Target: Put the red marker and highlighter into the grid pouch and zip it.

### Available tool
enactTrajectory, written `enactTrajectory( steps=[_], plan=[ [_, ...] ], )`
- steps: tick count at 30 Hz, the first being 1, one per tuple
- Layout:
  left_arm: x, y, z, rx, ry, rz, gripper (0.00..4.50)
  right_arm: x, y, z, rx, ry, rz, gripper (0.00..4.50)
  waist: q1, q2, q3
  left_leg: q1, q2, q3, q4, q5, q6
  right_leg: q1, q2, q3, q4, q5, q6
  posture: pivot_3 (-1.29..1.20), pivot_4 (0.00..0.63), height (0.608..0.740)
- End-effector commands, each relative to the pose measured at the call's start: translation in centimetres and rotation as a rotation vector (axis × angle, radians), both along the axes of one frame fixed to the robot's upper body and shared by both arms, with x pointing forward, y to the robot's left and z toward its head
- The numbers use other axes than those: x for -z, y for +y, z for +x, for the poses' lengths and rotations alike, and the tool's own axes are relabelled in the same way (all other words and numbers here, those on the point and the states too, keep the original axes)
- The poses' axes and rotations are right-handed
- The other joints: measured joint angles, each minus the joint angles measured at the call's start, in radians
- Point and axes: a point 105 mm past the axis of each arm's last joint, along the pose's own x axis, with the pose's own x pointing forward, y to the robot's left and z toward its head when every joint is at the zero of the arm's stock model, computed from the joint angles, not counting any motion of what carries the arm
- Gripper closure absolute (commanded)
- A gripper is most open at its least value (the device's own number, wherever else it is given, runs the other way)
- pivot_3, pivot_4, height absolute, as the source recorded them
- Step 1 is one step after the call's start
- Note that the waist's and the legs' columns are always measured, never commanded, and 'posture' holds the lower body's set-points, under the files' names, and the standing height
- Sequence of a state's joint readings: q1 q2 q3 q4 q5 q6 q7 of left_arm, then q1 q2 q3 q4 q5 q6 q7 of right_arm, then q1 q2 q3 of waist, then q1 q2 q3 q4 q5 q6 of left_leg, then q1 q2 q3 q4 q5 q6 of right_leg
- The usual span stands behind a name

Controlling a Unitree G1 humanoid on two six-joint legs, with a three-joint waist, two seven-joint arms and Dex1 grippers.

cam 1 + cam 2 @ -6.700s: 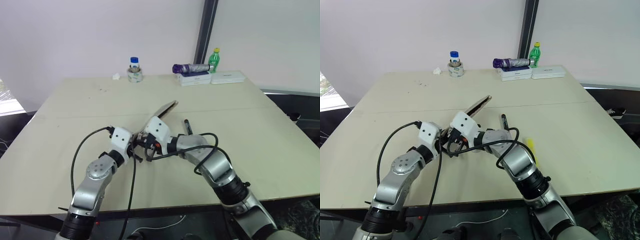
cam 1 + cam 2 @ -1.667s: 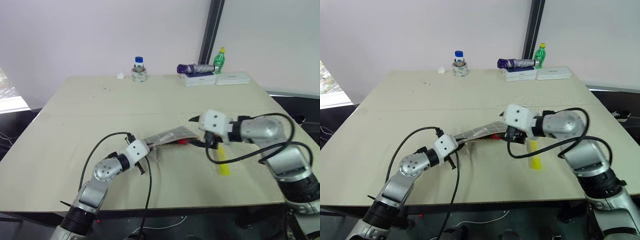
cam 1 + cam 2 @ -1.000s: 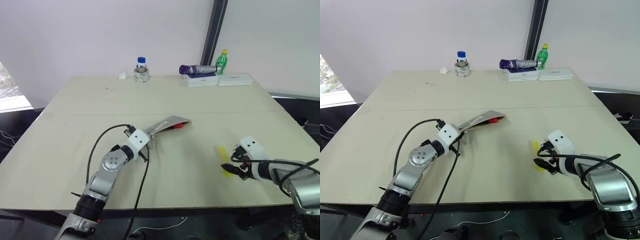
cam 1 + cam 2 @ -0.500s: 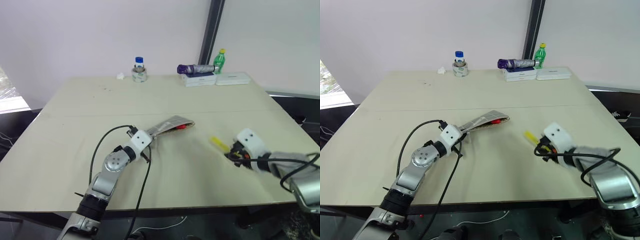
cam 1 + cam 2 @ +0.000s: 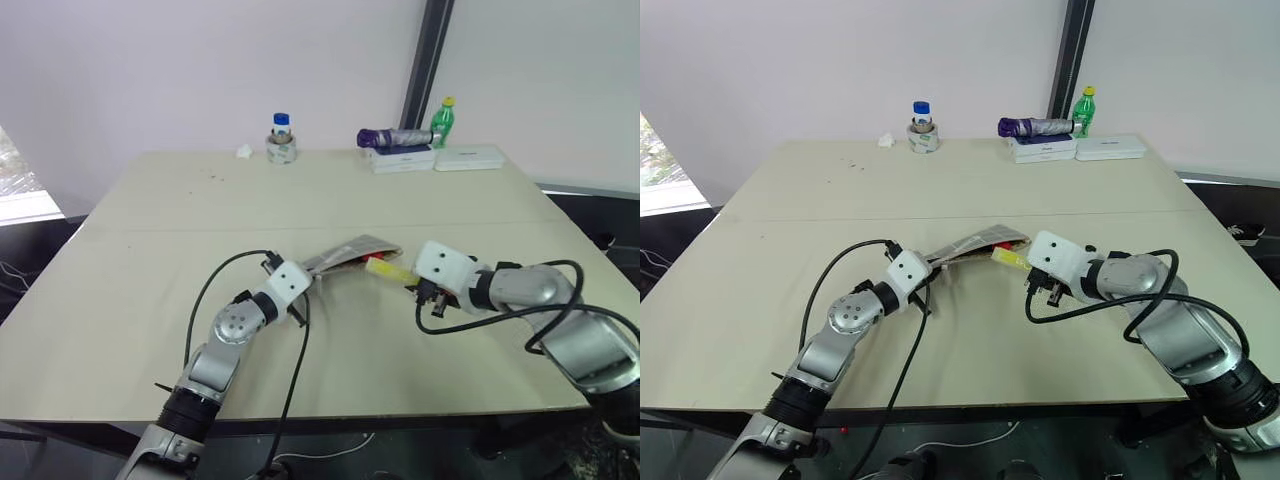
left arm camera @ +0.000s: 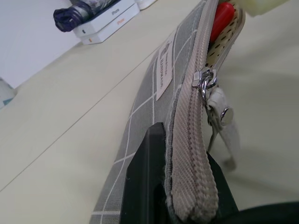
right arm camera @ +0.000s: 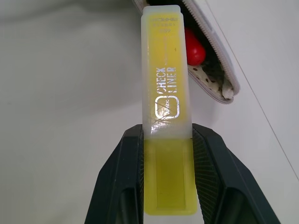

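Nearest, the left claw [image 6: 175, 186] is clenched on one end of the flat grey fabric grid pouch [image 5: 345, 254] with its white grid lines and small white label, holding it just off the pale bench [image 5: 150, 300], the open zip mouth turned toward the right arm. Inside that mouth the red cap end of the slim red marker [image 7: 194, 46] shows against dotted lining. Just beside it, the right claw [image 7: 168, 179] grips the chunky bright yellow highlighter [image 5: 388, 269] by its rear half, its tip at the pouch opening. Farther back stand a blue-capped jar [image 5: 281, 138], stacked white boxes [image 5: 432, 158] bearing a purple bundle [image 5: 392, 137], and a green bottle [image 5: 442, 119].
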State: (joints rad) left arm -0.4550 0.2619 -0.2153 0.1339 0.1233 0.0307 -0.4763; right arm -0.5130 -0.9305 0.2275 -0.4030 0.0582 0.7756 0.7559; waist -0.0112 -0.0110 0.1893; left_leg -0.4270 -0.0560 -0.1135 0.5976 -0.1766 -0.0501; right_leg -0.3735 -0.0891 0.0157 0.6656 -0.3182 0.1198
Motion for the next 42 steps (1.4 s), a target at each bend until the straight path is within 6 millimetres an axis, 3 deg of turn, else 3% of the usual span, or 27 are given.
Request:
enactTrajectory(
  steps=[1, 11, 24, 31, 38, 42],
  plan=[
    [-1.4, -0.6, -0.6, 0.036, -0.067, 0.005, 4.5, -1.4, 0.3, 0.3, -0.016, -0.055, -0.009, 3.65, 0.0, 0.0, 0.0, 0.0, 0.0, 0.0, 0.0, 0.0, 0.0, 0.0, 0.0, 0.0, 0.0, 0.0, 0.0, 0.0, 0.15, 0.74],
    [-1.5, -1.6, -1.4, 0.108, -0.114, 0.073, 4.5, -0.8, 0.6, 0.5, -0.056, -0.052, -0.093, 3.65, 0.0, 0.0, 0.0, 0.0, 0.0, 0.0, 0.0, 0.0, 0.0, 0.0, 0.0, 0.0, 0.0, 0.0, 0.0, 0.0, 0.15, 0.74],
    [-1.0, -3.5, -3.4, 0.236, -0.09, 0.1, 4.5, -1.3, 4.2, 1.1, -0.19, -0.11, -0.177, 3.65, -0.002, 0.0, 0.0, 0.0, 0.0, -0.001, 0.0, 0.0, 0.0, -0.001, 0.0, 0.001, 0.0, 0.0, 0.0, 0.0, 0.15, 0.74],
    [-0.7, -2.4, -2.9, 0.201, -0.062, 0.106, 4.5, -2.7, 3.0, 0.8, -0.194, -0.143, -0.206, 0.21, -0.001, 0.0, 0.0, 0.0, 0.0, -0.001, 0.0, 0.0, 0.0, 0.0, 0.0, 0.001, 0.0, 0.0, 0.0, 0.0, 0.15, 0.74],
    [-1.1, -1.4, -1.5, 0.114, 0.043, -0.002, 4.5, -5.3, 2.6, -0.9, -0.228, -0.149, -0.064, 0.21, -0.002, 0.0, 0.0, 0.0, 0.0, -0.001, 0.0, 0.0, 0.0, 0.0, 0.001, 0.001, 0.0, 0.0, 0.0, 0.0, 0.15, 0.74],
    [-1.8, -1.3, -0.8, 0.079, 0.125, -0.111, 4.5, -6.0, 1.3, -1.1, -0.179, -0.144, 0.008, 0.21, -0.001, 0.0, 0.0, 0.0, 0.0, -0.001, 0.0, 0.0, 0.0, 0.0, 0.001, 0.0, 0.0, 0.0, 0.0, 0.0, 0.15, 0.74]
  ],
)
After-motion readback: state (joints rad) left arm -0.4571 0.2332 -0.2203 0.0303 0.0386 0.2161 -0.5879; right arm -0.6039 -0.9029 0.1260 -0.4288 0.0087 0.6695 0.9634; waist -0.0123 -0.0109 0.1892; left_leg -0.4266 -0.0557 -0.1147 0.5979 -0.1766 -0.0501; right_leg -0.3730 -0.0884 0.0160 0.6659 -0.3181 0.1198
